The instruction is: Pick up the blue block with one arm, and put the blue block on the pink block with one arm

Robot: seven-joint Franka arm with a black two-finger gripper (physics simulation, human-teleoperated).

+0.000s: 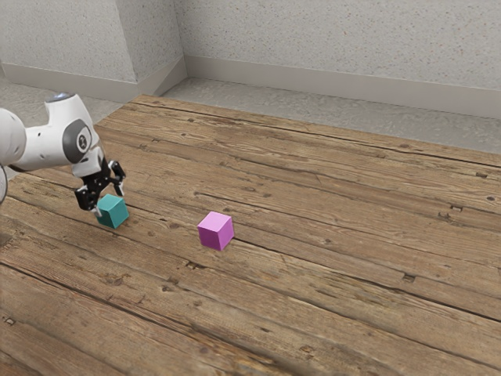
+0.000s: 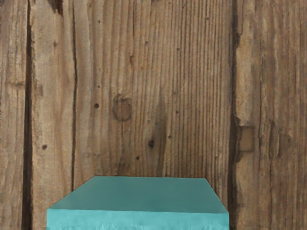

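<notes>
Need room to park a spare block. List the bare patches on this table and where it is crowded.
Bare: the table from the pink block to the exterior view's right edge; the near planks before both blocks; the far planks toward the wall; the gap between the blocks. Crowded: around the blue block, with the open jaws over it.

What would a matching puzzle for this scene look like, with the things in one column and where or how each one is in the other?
Things:
1. blue block
2. pink block
3. hand
4. table

Descriptions:
A. brown wooden planks, carrying both blocks
B. sits by itself, toward the exterior view's right of the other block
C. lies directly under the hand
D. black, fingers spread, just above a block

Pairs: 1-C, 2-B, 3-D, 4-A
</notes>
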